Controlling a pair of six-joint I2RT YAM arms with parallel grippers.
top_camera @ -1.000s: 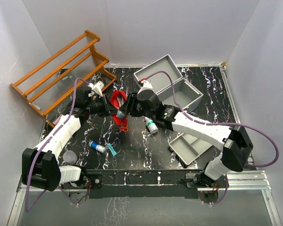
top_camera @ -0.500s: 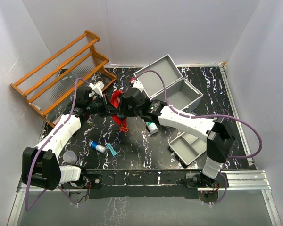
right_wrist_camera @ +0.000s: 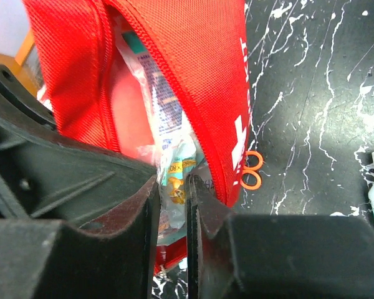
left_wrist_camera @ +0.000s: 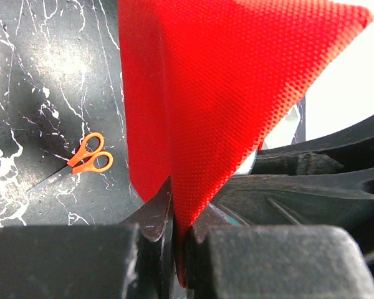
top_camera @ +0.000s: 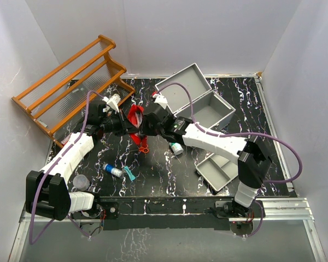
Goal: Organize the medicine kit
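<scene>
- Kit [top_camera: 213,112]: grey case, far right of the table, lid thrown back. No writing shows on it. Both grippers are well to its left.
- Red pouch [top_camera: 134,117]: held up between the two grippers at table centre, zip open. White marks on its face [right_wrist_camera: 240,143], cut off by the fold, not readable.
- Packet [right_wrist_camera: 171,180]: sticks out of the pouch mouth. Teal and orange print, too small to read; the rest of the contents are hidden.
- Right gripper [right_wrist_camera: 173,199]: fingers nearly together, pinching the packet at the pouch mouth.
- Left gripper [left_wrist_camera: 174,215]: fingers pressed together on a fold of pouch fabric. The fabric blocks about a third of that view.
- Scissors [top_camera: 144,147]: orange handles, flat on the table under the pouch.
- Bottle [top_camera: 176,147]: white with a green label, lying beside the right arm; text illegible, cut off in the right wrist view.
- Tube [top_camera: 112,171]: blue cap, near front left; label unreadable.
- Tray [top_camera: 218,169]: grey, near right, partly behind the right arm.
- Rack [top_camera: 71,82]: wooden, far left.
</scene>
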